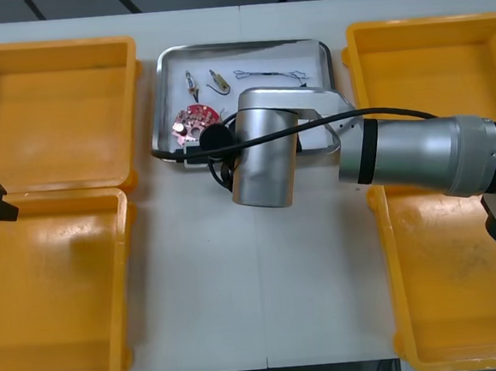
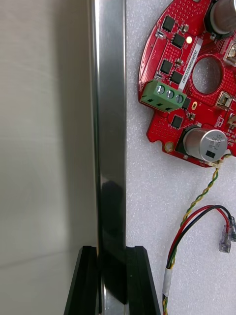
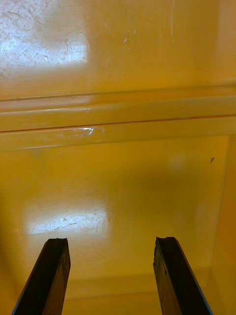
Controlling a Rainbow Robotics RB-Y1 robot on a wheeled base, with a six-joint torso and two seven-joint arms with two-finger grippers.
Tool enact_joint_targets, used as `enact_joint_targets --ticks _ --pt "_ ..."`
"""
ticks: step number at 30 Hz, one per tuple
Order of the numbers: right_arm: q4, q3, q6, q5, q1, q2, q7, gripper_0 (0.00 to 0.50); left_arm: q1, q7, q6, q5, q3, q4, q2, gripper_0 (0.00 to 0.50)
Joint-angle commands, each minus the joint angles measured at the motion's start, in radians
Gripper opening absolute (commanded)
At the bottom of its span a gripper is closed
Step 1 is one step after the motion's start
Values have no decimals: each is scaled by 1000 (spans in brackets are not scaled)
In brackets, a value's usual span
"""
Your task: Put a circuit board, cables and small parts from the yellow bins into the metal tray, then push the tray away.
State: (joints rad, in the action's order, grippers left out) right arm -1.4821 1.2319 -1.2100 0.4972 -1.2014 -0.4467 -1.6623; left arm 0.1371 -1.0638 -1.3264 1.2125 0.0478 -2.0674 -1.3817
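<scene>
My right gripper (image 2: 112, 248) pinches the near rim of the shiny rectangular metal tray (image 2: 109, 123). Its black fingers are closed to the width of that thin raised edge, one outside and one inside. Just inside the rim lies the round red circuit board (image 2: 172, 49), with a red-and-yellow cable (image 2: 168, 283) trailing beside it on the white liner. Two small metal parts (image 1: 191, 85) and a thin dark cable (image 1: 269, 74) rest toward the tray's far side. I judge the tray stiff, light and slick, so the rim is the place to hold it. A slow, level push should keep the loose, fragile board from sliding. My left gripper (image 3: 110, 241) hangs wide open, holding nothing, over a yellow plastic bin (image 3: 118, 187) at the table's left.
</scene>
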Motion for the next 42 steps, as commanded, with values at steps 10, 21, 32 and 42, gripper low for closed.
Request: enact_joint_targets --ticks 10,21,32,42 --pt "189 9 265 -14 -113 20 -93 0 -17 77 -4 6 -2 -2 -7 500" --pt "332 9 521 -66 -121 19 -116 0 -17 77 -4 6 -2 -2 -7 500" --pt "399 9 665 -108 -122 20 -106 0 -17 77 -4 6 -2 -2 -7 500" --pt "353 -3 567 -105 -121 19 -97 386 -17 77 -4 6 -2 -2 -7 500"
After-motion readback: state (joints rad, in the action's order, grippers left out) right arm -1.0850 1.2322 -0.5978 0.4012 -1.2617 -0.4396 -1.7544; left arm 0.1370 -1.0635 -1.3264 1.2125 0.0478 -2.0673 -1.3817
